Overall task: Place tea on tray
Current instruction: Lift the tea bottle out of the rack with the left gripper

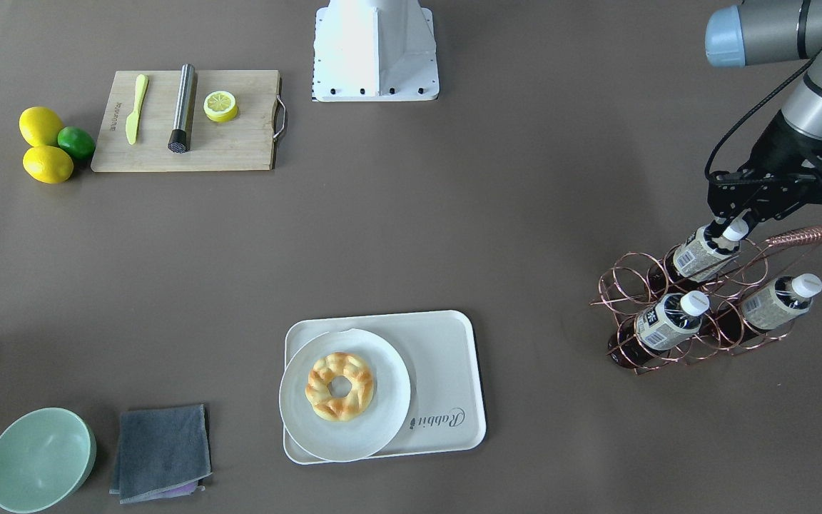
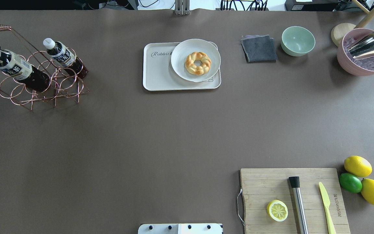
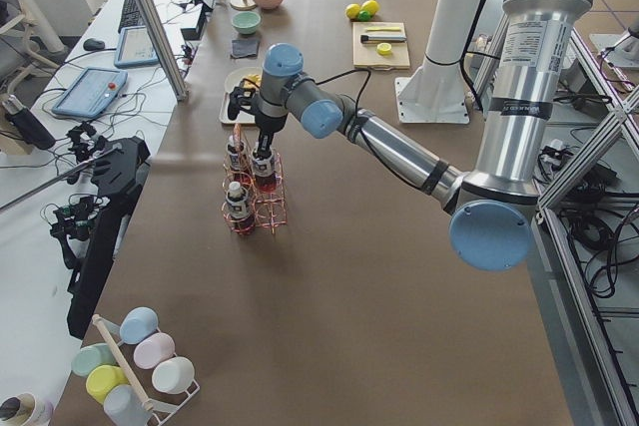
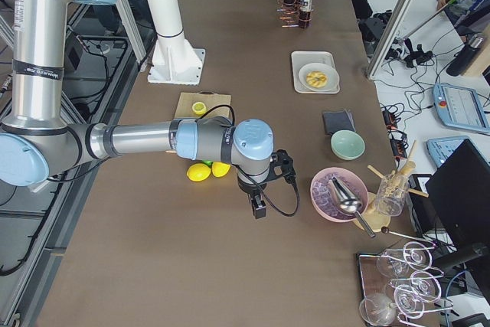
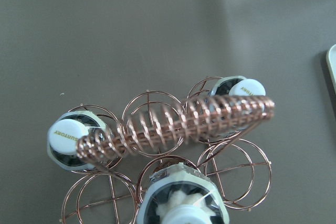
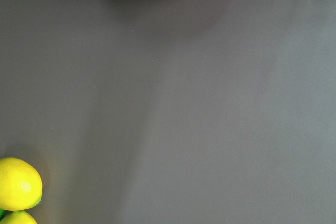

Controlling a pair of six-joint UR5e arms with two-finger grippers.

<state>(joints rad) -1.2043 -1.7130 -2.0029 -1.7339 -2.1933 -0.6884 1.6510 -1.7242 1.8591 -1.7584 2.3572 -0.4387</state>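
Observation:
Three tea bottles lie in a copper wire rack [image 1: 753, 257] at the table's left end. My left gripper [image 1: 728, 230] is at the top tea bottle [image 1: 700, 255], its fingers closed around the white cap; the bottle's base still sits in the rack. That bottle's cap [image 5: 184, 214] fills the bottom of the left wrist view. Two more bottles [image 1: 668, 319] [image 1: 778, 300] lie in the lower rings. The off-white tray [image 1: 447, 343] lies mid-table, its left part bare [image 2: 156, 71]. My right gripper [image 4: 259, 208] hangs over bare table near the lemons; I cannot tell its state.
A round white plate [image 1: 382, 421] with a ring pastry covers much of the tray. A grey cloth [image 1: 161, 451] and green bowl [image 1: 40, 460] lie beyond it. A cutting board [image 1: 240, 143], lemons [image 1: 47, 164] and a pink ice bowl [image 2: 365, 55] are on the right side.

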